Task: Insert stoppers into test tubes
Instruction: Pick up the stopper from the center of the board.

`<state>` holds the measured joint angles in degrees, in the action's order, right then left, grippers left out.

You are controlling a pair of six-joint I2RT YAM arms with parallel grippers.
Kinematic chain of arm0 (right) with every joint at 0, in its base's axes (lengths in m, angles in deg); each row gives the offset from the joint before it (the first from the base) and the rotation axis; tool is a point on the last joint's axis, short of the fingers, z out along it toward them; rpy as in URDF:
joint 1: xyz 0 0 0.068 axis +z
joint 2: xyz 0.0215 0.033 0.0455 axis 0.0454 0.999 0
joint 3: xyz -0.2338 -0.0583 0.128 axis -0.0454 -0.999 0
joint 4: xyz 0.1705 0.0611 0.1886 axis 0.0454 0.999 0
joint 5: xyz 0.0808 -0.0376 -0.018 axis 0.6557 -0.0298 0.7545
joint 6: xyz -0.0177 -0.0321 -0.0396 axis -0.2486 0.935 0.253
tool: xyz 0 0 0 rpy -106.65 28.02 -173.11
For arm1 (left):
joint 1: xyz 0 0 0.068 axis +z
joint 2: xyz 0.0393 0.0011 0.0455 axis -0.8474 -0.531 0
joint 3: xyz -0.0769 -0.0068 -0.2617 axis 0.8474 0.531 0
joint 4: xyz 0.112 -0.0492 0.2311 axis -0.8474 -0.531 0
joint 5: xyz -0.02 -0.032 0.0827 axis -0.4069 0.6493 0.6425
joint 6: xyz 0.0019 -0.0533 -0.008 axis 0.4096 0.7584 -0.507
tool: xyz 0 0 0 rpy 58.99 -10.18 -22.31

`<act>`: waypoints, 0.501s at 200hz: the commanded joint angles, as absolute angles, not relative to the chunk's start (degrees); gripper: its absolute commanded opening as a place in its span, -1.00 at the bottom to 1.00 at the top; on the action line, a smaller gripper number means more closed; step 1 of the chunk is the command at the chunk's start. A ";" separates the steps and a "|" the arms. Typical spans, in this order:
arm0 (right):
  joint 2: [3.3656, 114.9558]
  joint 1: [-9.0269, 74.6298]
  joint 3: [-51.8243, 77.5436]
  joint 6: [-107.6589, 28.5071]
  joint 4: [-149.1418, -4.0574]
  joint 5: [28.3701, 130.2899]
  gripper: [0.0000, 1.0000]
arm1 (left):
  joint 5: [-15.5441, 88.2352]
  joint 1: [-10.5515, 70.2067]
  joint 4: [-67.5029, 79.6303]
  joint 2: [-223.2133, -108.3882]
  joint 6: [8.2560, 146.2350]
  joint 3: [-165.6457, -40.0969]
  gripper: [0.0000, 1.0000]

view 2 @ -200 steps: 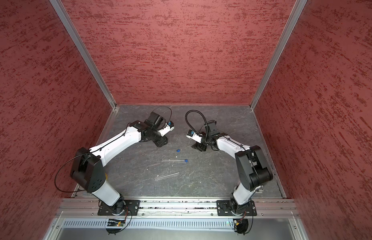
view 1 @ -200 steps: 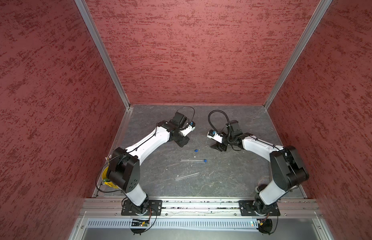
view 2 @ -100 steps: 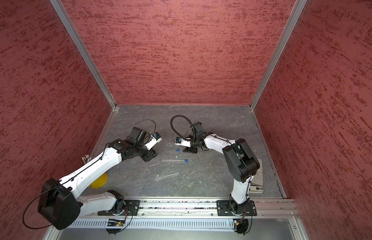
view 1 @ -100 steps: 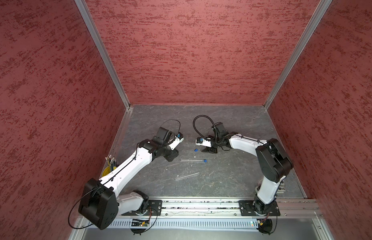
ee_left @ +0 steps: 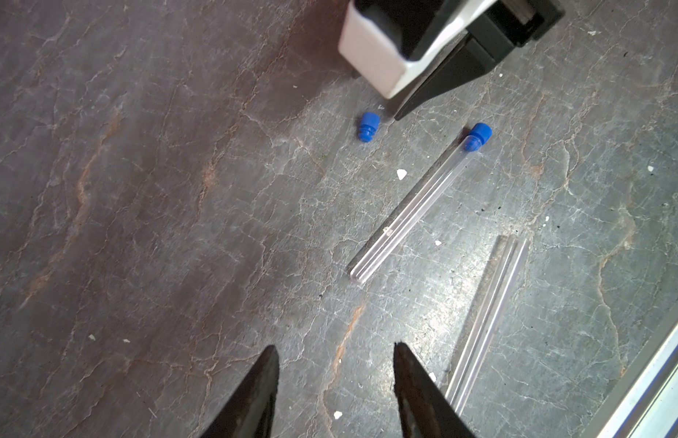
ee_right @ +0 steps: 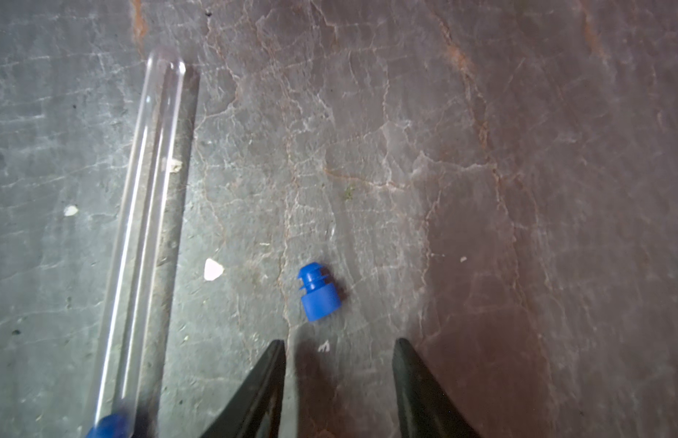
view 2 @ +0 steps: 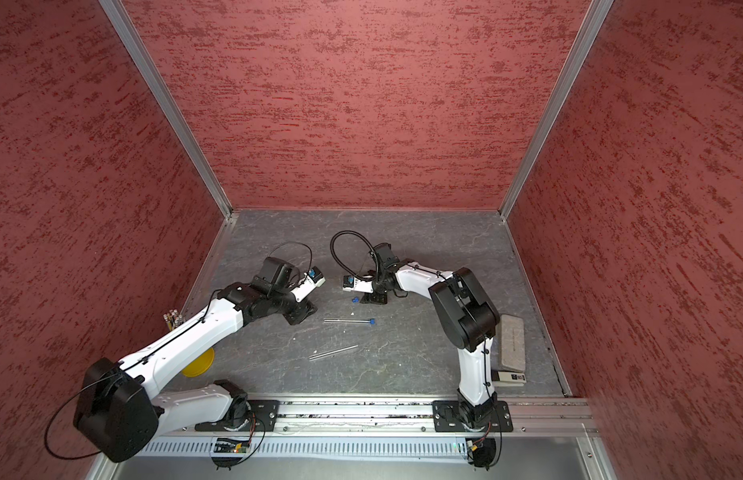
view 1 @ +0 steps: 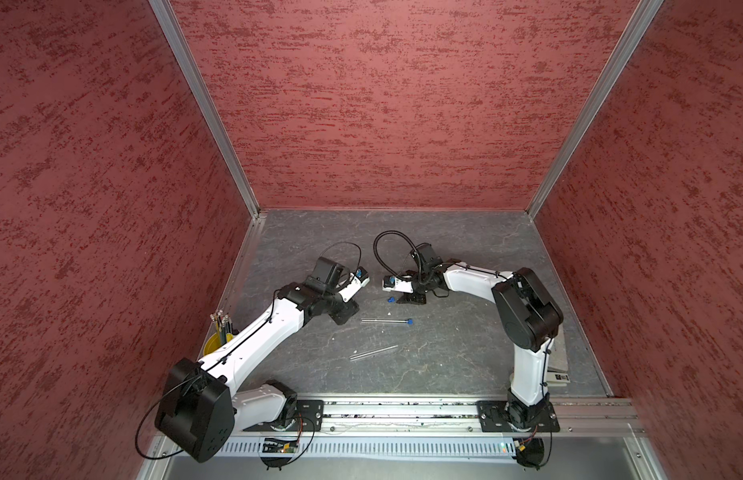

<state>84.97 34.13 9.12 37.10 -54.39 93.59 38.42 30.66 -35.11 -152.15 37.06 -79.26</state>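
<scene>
Forward, both arms stretched low over the worktop (view 1: 444,241). The right end effector (ee_right: 337,343), parted and empty, pointed at the loose stopper (ee_right: 318,294); the left end effector (ee_left: 333,347), likewise, hung beside the uncapped test tube (ee_left: 485,314).

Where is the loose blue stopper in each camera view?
In a top view: stopper mid-table, just beyond the capped tube.
In a top view: same spot.
Left wrist: near the tube's capped end.
Right wrist: just ahead of the jaws.
Shared landmark: capped tube.
</scene>
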 commanded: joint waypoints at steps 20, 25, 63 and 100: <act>86.92 35.28 11.60 41.51 -51.61 93.81 -0.06 | 39.06 30.22 -32.95 -151.18 35.74 -78.22 -0.01; 87.01 35.38 11.60 41.61 -51.57 93.78 -0.06 | 39.21 30.16 -32.93 -151.23 35.70 -78.20 -0.01; 87.80 35.86 12.29 41.70 -51.15 94.04 -0.09 | 39.62 29.80 -33.02 -151.97 35.51 -78.28 -0.01; 88.22 36.17 12.31 41.97 -50.95 93.89 -0.12 | 40.34 29.54 -33.06 -152.50 35.57 -78.19 -0.02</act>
<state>86.98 35.70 11.04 37.88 -52.32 93.40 39.71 29.94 -33.73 -152.19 36.12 -78.61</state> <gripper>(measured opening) 0.447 0.495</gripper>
